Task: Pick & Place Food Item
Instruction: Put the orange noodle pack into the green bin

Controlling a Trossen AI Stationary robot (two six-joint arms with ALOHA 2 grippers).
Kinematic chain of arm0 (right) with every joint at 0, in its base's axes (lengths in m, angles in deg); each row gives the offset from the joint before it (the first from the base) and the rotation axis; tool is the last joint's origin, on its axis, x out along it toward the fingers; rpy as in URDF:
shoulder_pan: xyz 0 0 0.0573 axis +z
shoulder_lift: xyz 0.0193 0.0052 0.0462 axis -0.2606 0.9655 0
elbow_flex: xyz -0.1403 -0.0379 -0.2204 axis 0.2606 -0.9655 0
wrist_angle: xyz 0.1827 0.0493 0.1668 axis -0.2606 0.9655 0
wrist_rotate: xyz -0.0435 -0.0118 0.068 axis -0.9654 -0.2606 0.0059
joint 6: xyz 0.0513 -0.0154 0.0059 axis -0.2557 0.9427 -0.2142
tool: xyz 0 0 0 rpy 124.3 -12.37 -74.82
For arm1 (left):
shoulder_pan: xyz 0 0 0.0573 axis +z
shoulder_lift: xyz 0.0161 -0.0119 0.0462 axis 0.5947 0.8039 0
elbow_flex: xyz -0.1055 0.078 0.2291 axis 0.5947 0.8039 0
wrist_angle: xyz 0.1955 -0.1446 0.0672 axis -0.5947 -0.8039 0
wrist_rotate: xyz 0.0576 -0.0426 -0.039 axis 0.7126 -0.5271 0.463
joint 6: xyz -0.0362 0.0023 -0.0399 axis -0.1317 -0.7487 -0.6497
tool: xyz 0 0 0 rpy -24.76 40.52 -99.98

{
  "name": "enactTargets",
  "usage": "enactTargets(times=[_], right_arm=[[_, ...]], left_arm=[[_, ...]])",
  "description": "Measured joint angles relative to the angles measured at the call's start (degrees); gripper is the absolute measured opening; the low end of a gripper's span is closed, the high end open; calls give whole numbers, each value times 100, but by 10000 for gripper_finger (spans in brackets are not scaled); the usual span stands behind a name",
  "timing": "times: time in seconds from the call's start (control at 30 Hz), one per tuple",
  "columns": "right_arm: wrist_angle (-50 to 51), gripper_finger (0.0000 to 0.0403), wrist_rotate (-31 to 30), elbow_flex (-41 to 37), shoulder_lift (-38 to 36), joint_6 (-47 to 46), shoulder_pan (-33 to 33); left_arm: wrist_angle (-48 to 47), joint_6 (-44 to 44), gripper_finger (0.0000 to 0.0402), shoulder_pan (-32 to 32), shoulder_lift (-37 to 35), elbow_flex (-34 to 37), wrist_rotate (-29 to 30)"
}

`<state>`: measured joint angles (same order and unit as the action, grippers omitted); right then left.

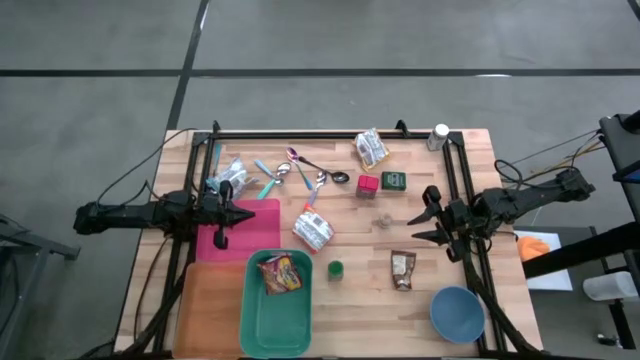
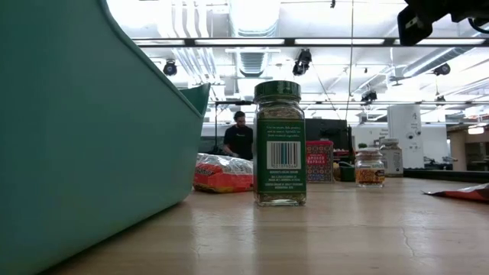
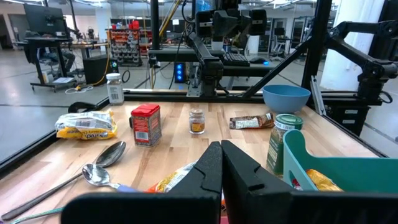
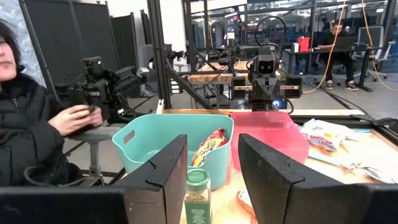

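A red-and-yellow snack bag [image 1: 282, 272] lies inside the teal bin [image 1: 262, 325] near the table's front; it also shows in the right wrist view [image 4: 209, 147]. A white snack bag [image 1: 313, 230] lies flat on the table's middle. A green-lidded spice jar [image 1: 336, 269] stands upright beside the bin. My left gripper [image 1: 225, 212] is shut and level over the pink tray [image 1: 262, 215], touching nothing. My right gripper [image 1: 431, 216] hovers open at the table's right side, its fingers [image 4: 163, 171] apart with nothing between them.
Spoons [image 1: 308, 172], a red box [image 1: 367, 185], a green box [image 1: 393, 181], a small jar [image 1: 385, 219] and a yellow-white bag [image 1: 371, 149] lie toward the far side. A brown packet [image 1: 402, 268] and a blue bowl [image 1: 457, 312] sit front right. A seated person [image 4: 31, 118] is beyond the table.
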<state>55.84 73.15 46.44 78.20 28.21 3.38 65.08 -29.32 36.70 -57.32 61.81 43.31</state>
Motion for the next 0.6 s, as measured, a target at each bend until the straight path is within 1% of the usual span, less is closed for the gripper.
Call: enactTargets(times=[0.07, 0.1, 0.13, 0.23, 0.3, 0.43, 0.53, 0.6], right_arm=[[0, 142, 0, 0, 0, 2, 0], [0, 142, -1, 0, 0, 2, 0], [0, 142, -1, 0, 0, 2, 0], [0, 142, 0, 0, 0, 2, 2], [-1, 142, -1, 0, -5, 2, 2], [-2, 142, -1, 0, -4, 2, 0], [-1, 142, -1, 0, -4, 2, 2], [0, 142, -1, 0, -4, 2, 2]], left_arm=[[1, -781, 0, -2, 0, 0, -8], [23, -944, 0, 0, 0, -3, 14], [13, -935, 0, 13, 1, -28, 83], [-879, -817, 0, 11, 79, -429, 163], [-1256, -960, 0, 10, 306, -735, 365], [-1761, -957, 0, 11, 1078, -1552, 927], [-2082, -831, 5, 11, 1957, -2260, 1194], [-2344, -829, 19, 11, 2607, -2690, 1345]])
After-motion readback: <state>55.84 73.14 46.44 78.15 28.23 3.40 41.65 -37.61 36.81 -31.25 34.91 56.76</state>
